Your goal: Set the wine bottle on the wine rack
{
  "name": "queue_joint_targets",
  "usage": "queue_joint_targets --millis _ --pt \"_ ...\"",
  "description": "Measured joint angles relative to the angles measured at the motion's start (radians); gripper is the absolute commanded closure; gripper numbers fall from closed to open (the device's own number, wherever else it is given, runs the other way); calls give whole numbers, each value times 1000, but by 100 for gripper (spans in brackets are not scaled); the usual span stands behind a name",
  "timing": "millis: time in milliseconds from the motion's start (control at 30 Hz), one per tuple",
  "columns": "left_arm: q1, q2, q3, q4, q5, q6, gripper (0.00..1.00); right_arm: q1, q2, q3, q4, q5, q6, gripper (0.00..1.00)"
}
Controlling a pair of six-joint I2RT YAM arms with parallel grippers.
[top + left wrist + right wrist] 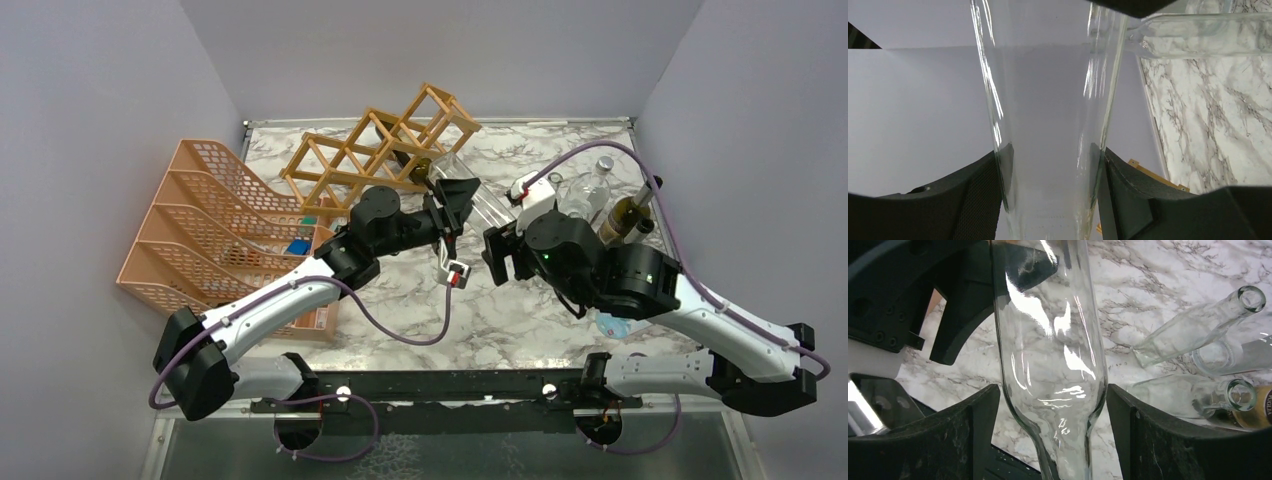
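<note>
The wine bottle (478, 192) is clear glass and is held in the air between my two grippers, just right of the wine rack (385, 150), a tan wooden lattice at the back. My left gripper (452, 200) is shut on the bottle's body; in the left wrist view both black pads press the glass (1048, 125) at my left gripper (1050, 157). My right gripper (503, 245) is open; in the right wrist view its fingers stand either side of the bottle's shoulder (1050, 365) with gaps, at my right gripper (1053, 400). A dark bottle neck (422, 168) shows in the rack.
A salmon-pink mesh organizer (220, 230) stands at the left. Other bottles stand and lie at the right: a clear one (590, 190) and a brown labelled one (625, 215), also in the right wrist view (1198, 330). Walls close in on three sides.
</note>
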Motion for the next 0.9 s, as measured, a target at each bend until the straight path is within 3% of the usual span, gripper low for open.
queue_joint_targets --millis 367,567,767,800,833,900 --pt "0 -14 -4 -32 4 58 100 0 -4 -73 89 2 24 25" --pt "0 -20 -4 -42 2 74 100 0 -18 -87 113 -13 5 55" --pt "1 -21 -4 -47 1 82 99 -1 -18 -88 115 -17 0 92" --pt "1 -21 -4 -47 0 84 83 -1 -18 -88 115 -17 0 96" --pt "1 -21 -4 -47 0 84 61 -1 -18 -88 116 -17 0 99" --pt "1 -21 -4 -46 -2 83 26 -1 -18 -88 117 -16 2 99"
